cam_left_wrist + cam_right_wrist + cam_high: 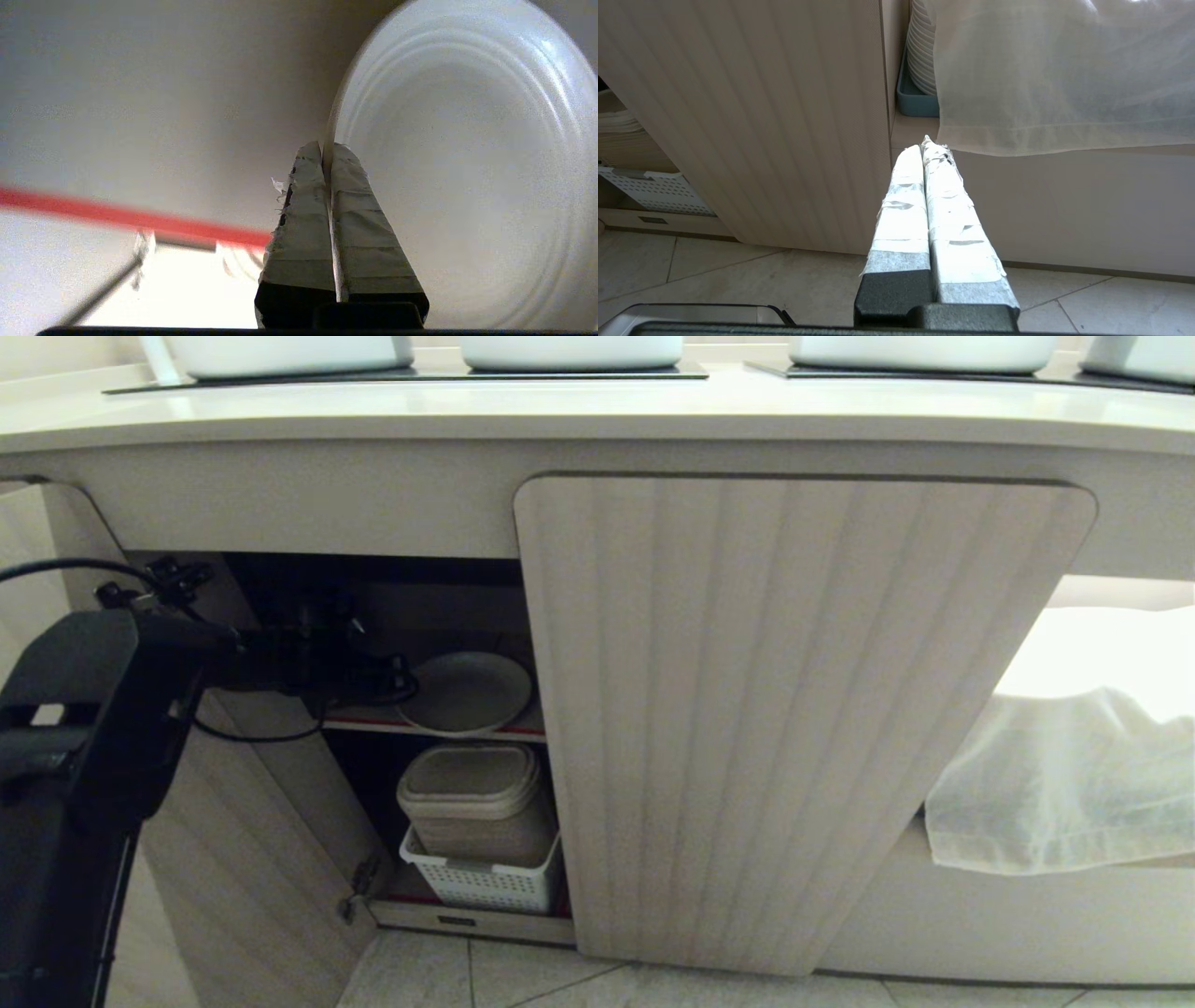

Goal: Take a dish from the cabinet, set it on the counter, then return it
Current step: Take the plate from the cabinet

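Left gripper pinching the plate by its rim, inside the cabinet above the red-edged shelf. Right gripper pressed together outside the cabinet.

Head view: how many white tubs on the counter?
4 white tubs, all cropped at the top edge, standing in a row on the counter: far left, centre, right, far-right corner. More may sit outside the view.

The cabinet interior sat in deep shadow, while daylight blew out the cloth at the right. In the left wrist view, glare whitened the area below the motion-blurred red shelf edge. The counter bowed with lens distortion.
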Available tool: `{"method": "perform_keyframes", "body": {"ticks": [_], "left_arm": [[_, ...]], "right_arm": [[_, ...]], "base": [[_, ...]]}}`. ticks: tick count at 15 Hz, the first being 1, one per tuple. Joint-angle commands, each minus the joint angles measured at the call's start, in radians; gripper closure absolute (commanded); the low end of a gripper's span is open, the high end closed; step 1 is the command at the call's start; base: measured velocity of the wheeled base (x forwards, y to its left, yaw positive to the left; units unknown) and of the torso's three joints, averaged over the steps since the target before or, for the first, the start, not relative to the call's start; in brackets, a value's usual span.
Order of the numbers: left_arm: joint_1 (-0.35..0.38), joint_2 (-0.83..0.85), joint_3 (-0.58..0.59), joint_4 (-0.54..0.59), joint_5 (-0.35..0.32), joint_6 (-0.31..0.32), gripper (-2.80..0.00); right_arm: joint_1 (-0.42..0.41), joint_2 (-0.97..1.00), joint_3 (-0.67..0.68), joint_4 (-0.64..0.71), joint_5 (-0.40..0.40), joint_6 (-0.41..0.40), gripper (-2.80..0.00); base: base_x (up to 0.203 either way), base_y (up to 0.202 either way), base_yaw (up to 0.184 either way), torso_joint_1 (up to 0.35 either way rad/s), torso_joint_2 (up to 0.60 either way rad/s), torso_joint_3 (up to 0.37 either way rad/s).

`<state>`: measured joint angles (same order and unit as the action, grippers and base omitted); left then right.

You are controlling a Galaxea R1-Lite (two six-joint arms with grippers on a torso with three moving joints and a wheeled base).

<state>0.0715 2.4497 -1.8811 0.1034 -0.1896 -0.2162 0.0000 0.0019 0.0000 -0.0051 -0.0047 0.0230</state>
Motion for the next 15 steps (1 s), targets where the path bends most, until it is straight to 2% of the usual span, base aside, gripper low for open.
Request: {"method": "perform_keyframes", "body": {"ticks": [1,6,11,15], "left_arm": [[0.0,-0.049,0.052,-0.001,-0.002,-0.021,0.0],[-0.001,-0.119,0.169,-0.006,-0.004,-0.108,0.0],[0.002,-0.175,0.267,-0.01,-0.008,-0.114,0.0],[0.002,-0.198,0.286,-0.011,-0.004,-0.114,0.0]], "right_arm": [[0.0,0.0,0.0,-0.001,0.0,0.0,0.0],[0.001,0.0,0.0,-0.001,0.0,0.0,0.0],[0.001,-0.001,0.0,0.0,0.0,0.0,0.0],[0.001,-0.002,0.0,0.0,0.0,0.0,0.0]], "base": [[0.0,0.0,0.0,0.0,0.0,0.0],[0.0,0.0,0.0,0.0,0.0,0.0],[0.0,0.0,0.0,0.0,0.0,0.0],[0.0,0.0,0.0,0.0,0.0,0.0]]}}
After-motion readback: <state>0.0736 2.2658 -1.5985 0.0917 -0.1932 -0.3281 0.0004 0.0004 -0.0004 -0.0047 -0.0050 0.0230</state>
